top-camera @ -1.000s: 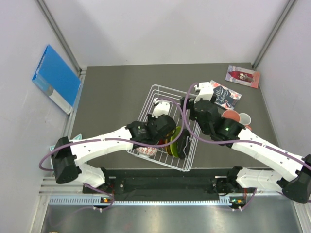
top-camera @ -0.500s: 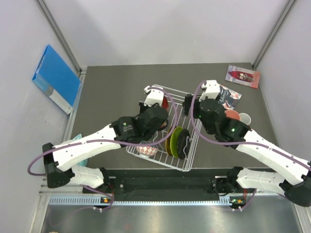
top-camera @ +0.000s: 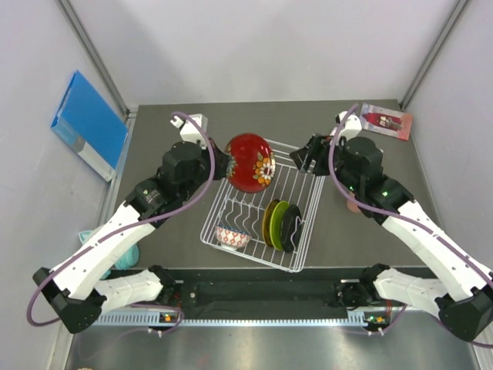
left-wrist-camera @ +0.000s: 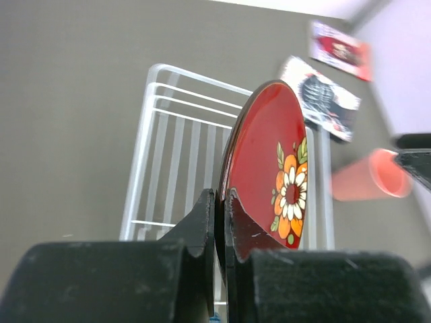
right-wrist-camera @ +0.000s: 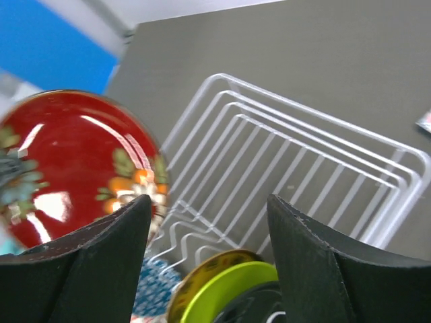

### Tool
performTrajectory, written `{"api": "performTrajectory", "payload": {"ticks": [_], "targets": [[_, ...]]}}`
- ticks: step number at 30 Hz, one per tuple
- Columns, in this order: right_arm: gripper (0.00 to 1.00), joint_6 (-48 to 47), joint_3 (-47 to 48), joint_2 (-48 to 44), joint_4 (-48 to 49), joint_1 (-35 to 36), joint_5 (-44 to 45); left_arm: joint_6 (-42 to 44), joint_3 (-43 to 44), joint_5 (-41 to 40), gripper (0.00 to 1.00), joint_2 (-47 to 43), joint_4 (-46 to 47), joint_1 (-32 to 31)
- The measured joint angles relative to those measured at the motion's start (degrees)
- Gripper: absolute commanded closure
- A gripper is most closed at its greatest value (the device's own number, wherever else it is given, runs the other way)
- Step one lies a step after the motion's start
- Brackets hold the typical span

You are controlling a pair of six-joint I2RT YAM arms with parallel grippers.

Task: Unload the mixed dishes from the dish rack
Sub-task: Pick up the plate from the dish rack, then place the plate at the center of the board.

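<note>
- Left fingers (left-wrist-camera: 202,222): clamped on rim of red plate (top-camera: 250,162), tilted over far-left corner of dish rack (top-camera: 306,202).
- Right fingers (right-wrist-camera: 101,262): stood apart over its far-right corner.
- Other plates (top-camera: 279,223): sat in rack toward near edge of table (top-camera: 262,116).

Robot lab cell — white panel walls (top-camera: 269,46), alu rails (top-camera: 96,62), grey bench (top-camera: 254,116)

Left claw (left-wrist-camera: 220,200): two matte black fingers (left-wrist-camera: 195,229), wedge-shaped, tapered to thin tips, flat inner faces; blocky black body behind. Right claw (right-wrist-camera: 209,202): same black fingers (right-wrist-camera: 101,269), broad, rounded toward the tips. Behind each claw, bulky black joint housings (top-camera: 185,163), then long white link shells (top-camera: 100,250) with small dark dots along them. Black base blocks (top-camera: 58,308) farthest from the claws. Thin purple cable (top-camera: 330,154) looped from claw end back along each arm.
</note>
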Motion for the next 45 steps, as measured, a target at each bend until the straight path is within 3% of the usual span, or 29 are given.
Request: {"api": "performTrajectory", "payload": {"ticks": [5, 11, 18, 26, 32, 36, 39, 40, 44, 45], "targets": [[0.3, 2.2, 0.0, 0.5, 3.5, -1.3, -9.5, -2.7, -2.4, 12.3, 1.0, -0.2, 4.5, 2.6], [0.33, 4.6, 0.0, 0.7, 7.4, -3.0, -16.8, -4.1, -2.8, 20.2, 1.0, -0.2, 7.9, 2.9], [0.52, 6.0, -0.4, 0.8, 9.4, -4.0, -21.7, -4.7, -3.0, 22.5, 1.0, -0.2, 9.9, 3.7], [0.67, 6.4, -7.3, 0.0, 11.2, -4.2, -24.1, -4.6, -3.4, 22.5, 1.0, -0.2, 10.1, 4.1], [0.98, 8.0, -11.0, -0.9, 13.7, -4.3, -25.9, -4.4, -4.5, 22.1, 1.0, -0.2, 9.3, 4.7], [1.0, 10.2, -11.4, -1.2, 15.1, -5.2, -27.4, -4.5, -4.7, 22.3, 1.0, -0.3, 9.8, 5.3], [1.0, 10.6, -11.4, -1.5, 15.7, -5.4, -27.9, -4.5, -4.7, 22.3, 0.78, -0.7, 10.1, 5.3], [1.0, 10.6, -11.4, -1.6, 15.7, -5.4, -28.0, -4.5, -4.7, 22.3, 0.5, -0.7, 10.2, 5.3], [1.0, 9.4, -11.3, -2.2, 16.0, -4.8, -29.2, -5.6, -5.2, 21.6, 0.17, -0.4, 10.7, 5.1], [1.0, 8.7, -11.3, -2.2, 15.1, -4.6, -29.3, -6.1, -5.2, 21.4, 0.15, -0.3, 11.1, 5.1]]}}
